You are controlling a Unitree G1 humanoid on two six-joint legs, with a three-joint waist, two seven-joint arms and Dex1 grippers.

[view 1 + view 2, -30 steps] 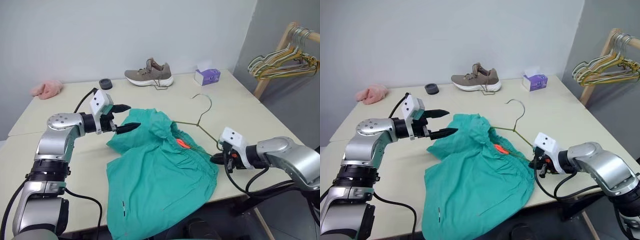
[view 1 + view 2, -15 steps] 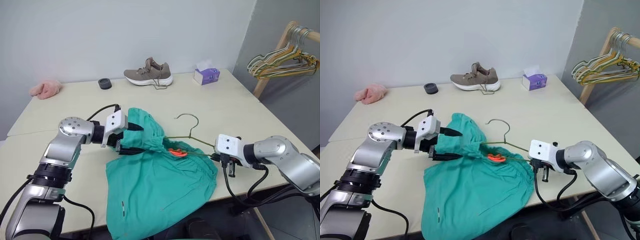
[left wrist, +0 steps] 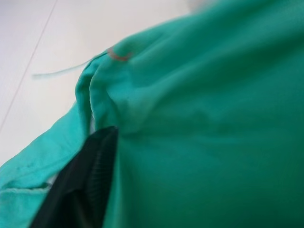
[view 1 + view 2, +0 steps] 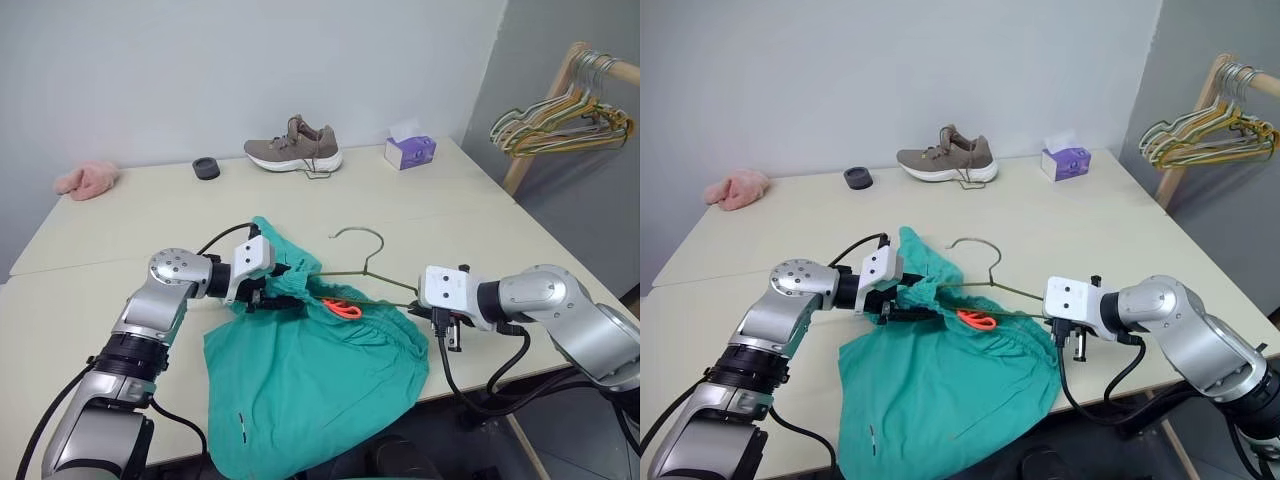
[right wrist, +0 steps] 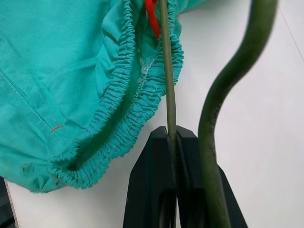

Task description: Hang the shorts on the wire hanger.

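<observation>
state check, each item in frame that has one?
shorts: bunched on table, hem hanging over the front edge, waistband open around the hanger's lower bar
wire hanger: partly inside waistband, hook free
left gripper: jaws on shorts fabric
right gripper: jaws shut on hanger wire
shoe: upright, laces loose

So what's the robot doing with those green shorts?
It's trying to hang the shorts on the wire hanger. The right gripper is shut on the hanger's thin wire, holding it beside the gathered waistband. The left gripper is pushed into the bunched fabric at the other side, with its jaws closing around a fold. The shorts lie mostly on the table, partly drooping over its front edge, so they aren't hanging yet.
</observation>
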